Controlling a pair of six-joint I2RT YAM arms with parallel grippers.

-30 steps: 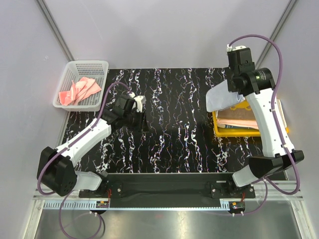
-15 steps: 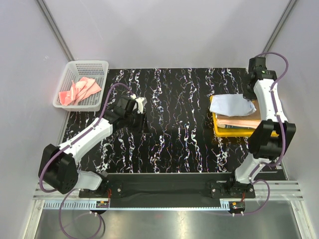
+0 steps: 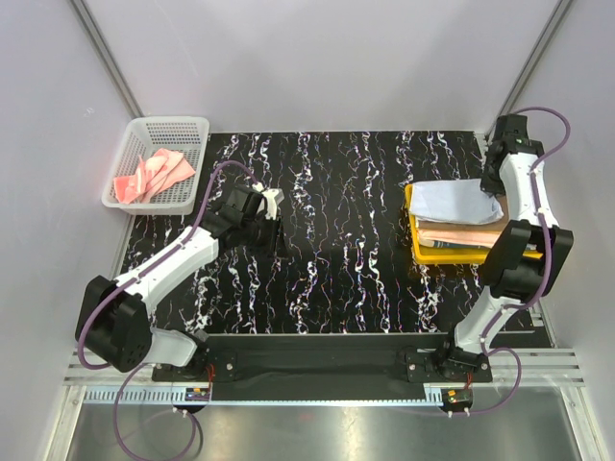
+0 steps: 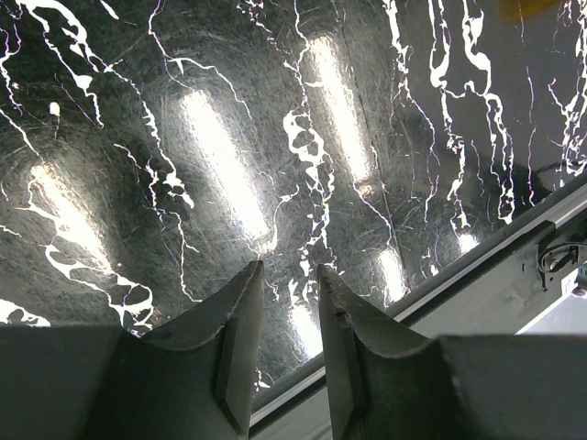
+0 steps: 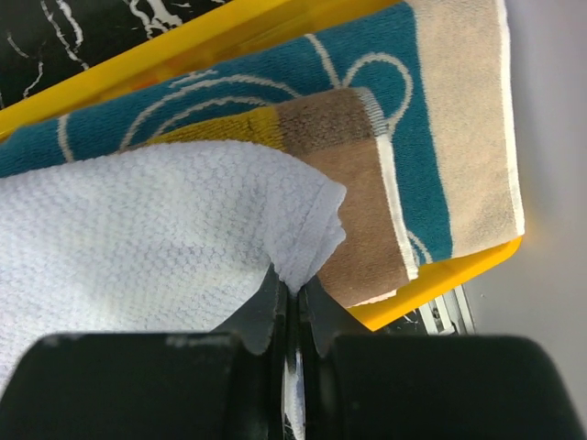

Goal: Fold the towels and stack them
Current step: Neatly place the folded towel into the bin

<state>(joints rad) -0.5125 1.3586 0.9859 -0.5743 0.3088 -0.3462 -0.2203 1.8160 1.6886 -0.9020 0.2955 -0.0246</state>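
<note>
A light blue-white towel (image 3: 450, 204) lies on top of a stack in the yellow tray (image 3: 416, 253) at the right. My right gripper (image 3: 493, 200) is shut on this towel's right corner (image 5: 298, 243), low over the stack. Below it in the right wrist view lie an orange-yellow and brown towel (image 5: 362, 174) and a teal-and-cream towel (image 5: 275, 78). A pale peach towel (image 3: 461, 233) shows in the stack's front. A coral pink towel (image 3: 149, 173) lies crumpled in the white mesh basket (image 3: 184, 125). My left gripper (image 3: 276, 229) hovers over the black table with its jaws slightly apart and empty (image 4: 289, 273).
The black marbled table (image 3: 346, 211) spans the middle between the arms. The basket stands at the far left corner and the tray (image 5: 183, 41) at the right edge. Grey walls close in on both sides. A metal rail (image 4: 477, 266) runs along the table's near edge.
My right arm has swung to the right and lowered, laying the light blue-white towel flat on the stack while still holding its corner. The left arm has barely moved.
</note>
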